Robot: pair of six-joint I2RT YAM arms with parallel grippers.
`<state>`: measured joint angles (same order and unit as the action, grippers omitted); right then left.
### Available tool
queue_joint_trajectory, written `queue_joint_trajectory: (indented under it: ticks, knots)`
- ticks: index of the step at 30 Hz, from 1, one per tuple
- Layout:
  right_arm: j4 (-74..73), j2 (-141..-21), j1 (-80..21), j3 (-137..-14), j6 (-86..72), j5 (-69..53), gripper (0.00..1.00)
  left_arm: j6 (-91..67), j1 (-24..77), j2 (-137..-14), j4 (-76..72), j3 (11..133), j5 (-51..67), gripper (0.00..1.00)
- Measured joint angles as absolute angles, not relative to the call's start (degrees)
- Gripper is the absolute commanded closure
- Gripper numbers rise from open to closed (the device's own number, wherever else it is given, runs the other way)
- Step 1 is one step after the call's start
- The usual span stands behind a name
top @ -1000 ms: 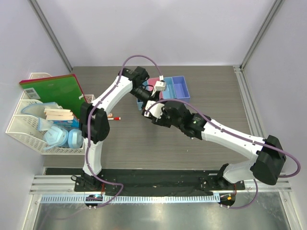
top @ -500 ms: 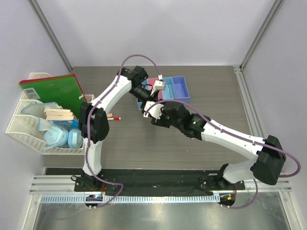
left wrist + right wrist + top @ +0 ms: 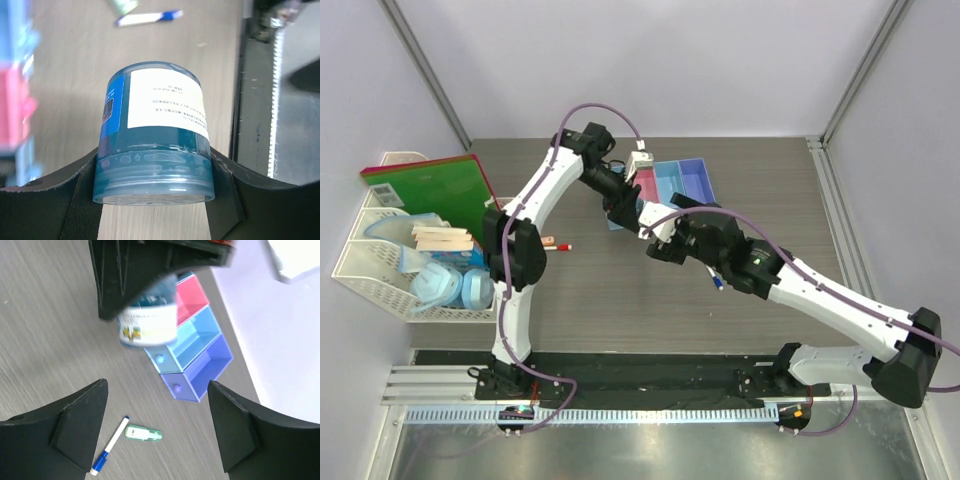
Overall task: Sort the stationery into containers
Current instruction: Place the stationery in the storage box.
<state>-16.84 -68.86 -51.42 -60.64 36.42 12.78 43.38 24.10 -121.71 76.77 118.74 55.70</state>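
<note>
Blue translucent plastic, rigid, likely light and slick-walled: the round jar [image 3: 152, 125] was held aloft over the table [image 3: 70, 75], clamped across its ribbed lid band, probably the surest purchase, by the left gripper's [image 3: 154, 182] fingers [image 3: 75, 190], near the joined bins [image 3: 192, 347]. Farther right, the right gripper [image 3: 155, 425] hung wide open above a blue-capped marker [image 3: 111, 445] and small bottle [image 3: 143, 433].

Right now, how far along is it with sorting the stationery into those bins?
Early, it seems: the bins whose insides show look empty. In hand: the left claw grips the blue jar near them. Left: the blue-capped marker and the green-white bottle lie on the table, as does a red-capped marker; the right claw is open, holding nothing.
</note>
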Motion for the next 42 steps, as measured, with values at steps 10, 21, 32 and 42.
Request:
queue_joint_trajectory:
  ticks: [10, 21, 32, 42]
  knots:
    - [-13.8, -66.1, -47.4, -60.3, 36.4, 16.3, 0.15, 25.9, 20.6, -127.8, 73.2, 128.6, 30.8, 1.00]
    - [-11.9, -66.0, -45.9, -56.2, 37.1, 17.9, 0.15, 16.6, 23.5, -130.5, 63.2, 135.4, 14.5, 1.00]
    - [-10.6, -64.4, -44.9, -53.1, 37.4, 18.4, 0.15, 17.7, 29.3, -134.4, 56.0, 135.8, 7.6, 1.00]
    - [-10.2, -62.7, -43.8, -51.2, 37.4, 18.3, 0.15, 19.9, 29.5, -139.7, 53.8, 135.9, 1.7, 0.87]
